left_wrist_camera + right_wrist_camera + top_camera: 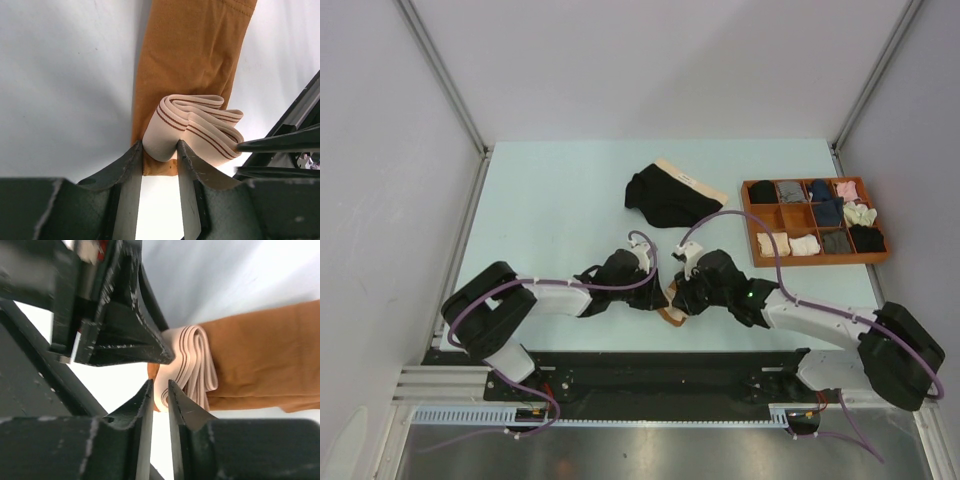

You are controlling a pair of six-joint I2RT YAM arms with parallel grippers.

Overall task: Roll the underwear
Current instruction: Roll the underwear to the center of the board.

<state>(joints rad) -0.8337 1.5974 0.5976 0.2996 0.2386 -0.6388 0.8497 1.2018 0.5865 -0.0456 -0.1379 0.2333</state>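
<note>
The rust-brown underwear (192, 55) lies on the tabletop (550, 220) as a long folded strip, between the two arms at the near edge. Its pale waistband (195, 122) is curled into a loose coil at the near end. The left claw (159, 146) has that coil pinched between its fingertips, jaws narrowed against both sides. From this claw the strip's long axis runs straight ahead, away from the fingers. The right claw (159, 385) comes in from the side, jaws nearly together, with its tips at the coil's open end. From this claw the strip stretches off to the right, crosswise. Whether it grips the band or only touches it cannot be told. Both claws are at the coil, but the left one sits squarely behind it. Judging from this, the roll has to travel forward along the strip, away from the left claw, with the right steadying the end. The black underwear (665, 200) lies unrolled well beyond both claws.
</note>
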